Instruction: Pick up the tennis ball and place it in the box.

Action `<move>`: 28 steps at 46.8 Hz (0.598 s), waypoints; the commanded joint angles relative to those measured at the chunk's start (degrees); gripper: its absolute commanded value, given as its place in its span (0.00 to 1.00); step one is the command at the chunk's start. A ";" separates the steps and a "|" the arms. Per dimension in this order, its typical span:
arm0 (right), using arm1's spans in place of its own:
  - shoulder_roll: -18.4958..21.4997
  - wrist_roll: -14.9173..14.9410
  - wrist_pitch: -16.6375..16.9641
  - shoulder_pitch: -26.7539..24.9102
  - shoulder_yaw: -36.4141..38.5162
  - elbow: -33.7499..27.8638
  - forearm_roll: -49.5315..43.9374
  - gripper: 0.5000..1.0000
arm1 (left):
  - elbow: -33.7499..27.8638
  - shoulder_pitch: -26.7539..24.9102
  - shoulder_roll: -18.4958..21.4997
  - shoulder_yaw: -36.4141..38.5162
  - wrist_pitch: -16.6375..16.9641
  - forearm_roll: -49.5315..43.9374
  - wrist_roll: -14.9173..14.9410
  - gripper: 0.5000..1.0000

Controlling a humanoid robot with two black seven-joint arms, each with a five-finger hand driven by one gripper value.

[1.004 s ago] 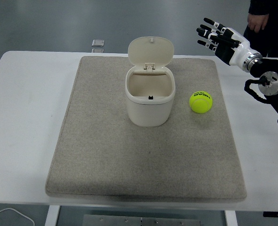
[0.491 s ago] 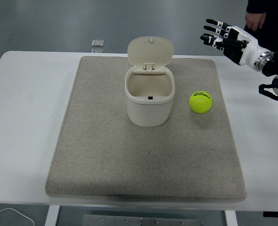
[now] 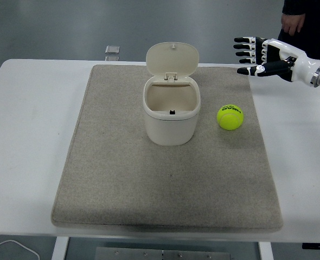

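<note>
— So where did your right hand [image 3: 268, 56] stand at that moment?

— High at the far right of the table [image 3: 30, 108], you had it reaching in from the right edge, above the far right corner of the grey mat [image 3: 122, 179]. Its fingers [image 3: 245, 47] were spread wide and pointed left, the thumb stretched out below them, and you held nothing in them.

— And the tennis ball [image 3: 230, 117]?

— You had not touched it. It sat on the mat, yellow-green, with its dark print facing up, just to the right of the box [image 3: 171, 111] and clear of it, nearer the camera than your hand and well apart from the hand.

— What did the box look like?

— It was a small cream bin with a hinged lid [image 3: 172, 58], standing upright near the middle of the mat's far half. The lid was swung up and back, so the mouth lay open.

— Anything else in frame?

— A small flat square object [image 3: 112, 50] showed beyond the table's far edge; you could not tell what it was. A person's hand [image 3: 292, 24] and dark sleeve showed at the top right corner, behind your arm. A white cable [image 3: 11, 246] curled at the bottom left. Your left arm was out of view.
</note>
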 commanded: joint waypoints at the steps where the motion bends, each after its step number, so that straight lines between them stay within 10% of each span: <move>1: -1.33 2.71 -0.01 0.15 -3.02 0.47 -2.36 0.86 | 0.00 0.00 0.00 0.00 -0.02 0.00 0.00 0.98; 28: -3.26 9.48 -3.70 0.15 -9.00 6.18 -21.44 0.86 | 0.00 0.00 0.00 0.00 -0.03 0.00 0.00 0.98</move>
